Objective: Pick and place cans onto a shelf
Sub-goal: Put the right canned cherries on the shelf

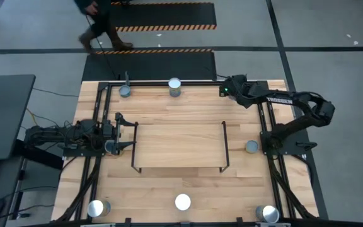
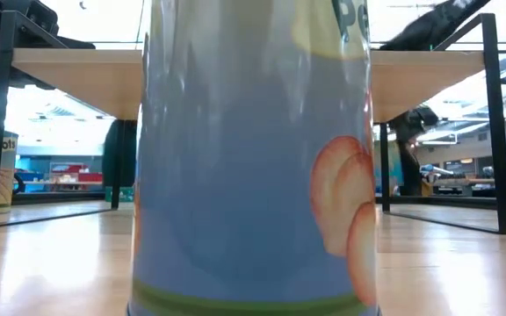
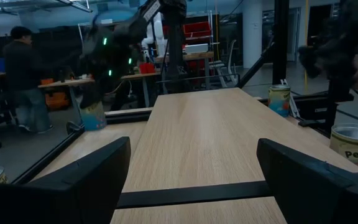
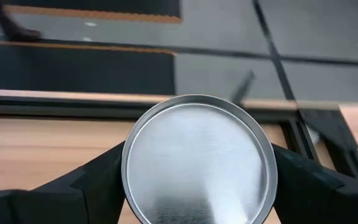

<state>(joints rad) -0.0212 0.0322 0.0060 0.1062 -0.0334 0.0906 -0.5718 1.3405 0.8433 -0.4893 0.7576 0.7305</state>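
Note:
The shelf (image 1: 178, 146), a low light-wood board on black wire end frames, stands mid-table. Seven silver-topped cans stand on the table around it, among them cans at the far edge (image 1: 174, 86), right of the shelf (image 1: 252, 146) and near the front (image 1: 182, 202). My right gripper (image 1: 229, 88) is at the far right, pointing down, closed on one more can (image 4: 199, 163), which it carries above the table (image 3: 95, 115). My left gripper (image 1: 131, 135) is open and empty at the shelf's left end, with a can (image 1: 111, 146) beside it.
A black rail frame (image 1: 169, 81) edges the table. In the low view the front middle can (image 2: 253, 158) fills most of the picture, with the shelf board (image 2: 77, 68) behind it. A person (image 1: 99, 28) walks on the floor beyond the far edge.

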